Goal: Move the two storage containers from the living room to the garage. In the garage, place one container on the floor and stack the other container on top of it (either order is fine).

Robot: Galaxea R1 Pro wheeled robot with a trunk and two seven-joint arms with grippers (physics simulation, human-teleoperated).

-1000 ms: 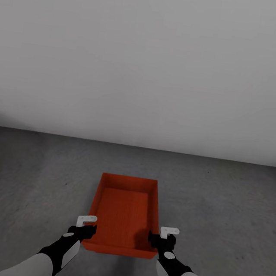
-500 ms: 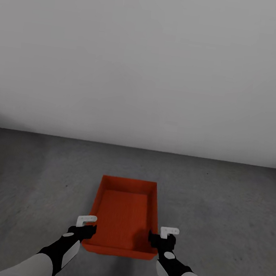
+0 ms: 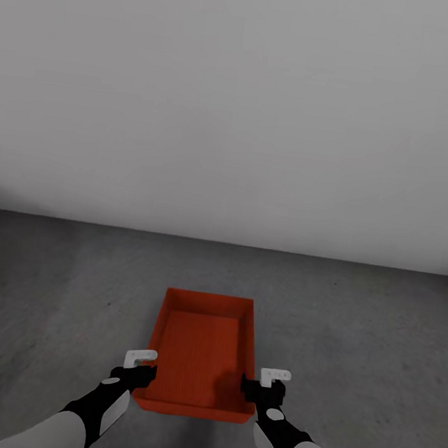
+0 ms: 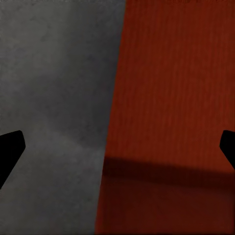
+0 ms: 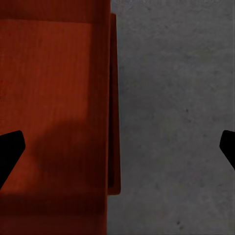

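where rough grey floor point(image 3: 378, 343) spreads, ribbed orange-red rectangular container point(image 3: 200, 348), thin walls

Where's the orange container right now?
In the head view the orange container sits low in the middle, over the dark grey floor, between the left gripper and right gripper, before the pale wall.
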